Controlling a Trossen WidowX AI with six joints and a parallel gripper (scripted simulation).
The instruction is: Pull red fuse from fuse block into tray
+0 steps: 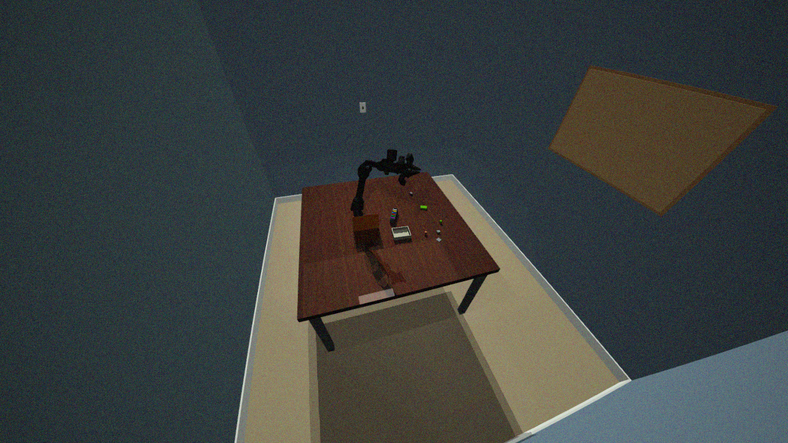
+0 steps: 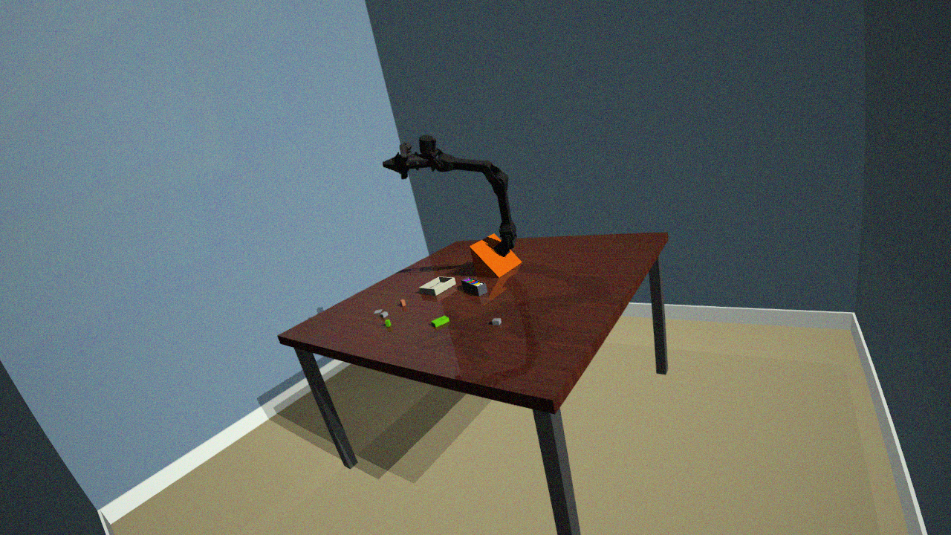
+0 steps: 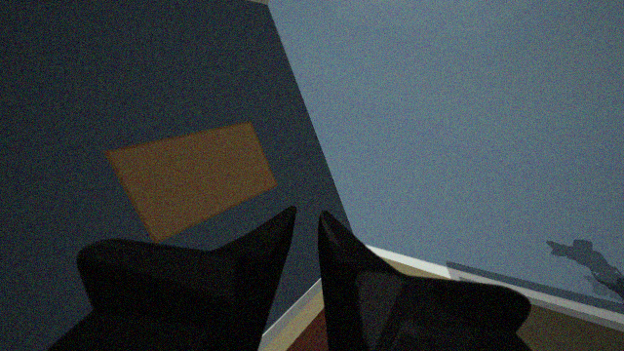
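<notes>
Top view: high, far, looking down on the table. Exterior: lower, from a corner, shares it. Wrist faces the walls.

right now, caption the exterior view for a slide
Arm stretched out high, hand shut and empty, far above the fuse block and tray.

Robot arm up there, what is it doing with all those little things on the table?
The arm is stretched out high above the table, and its gripper holds nothing; the fingers are nearly shut on thin air. Its job is to pull the red fuse out of the fuse block and drop it in the tray beside it. That has not begun: the block sits untouched near the orange base, far below the gripper. Small loose bits lie scattered nearer the table's front edge.
</notes>
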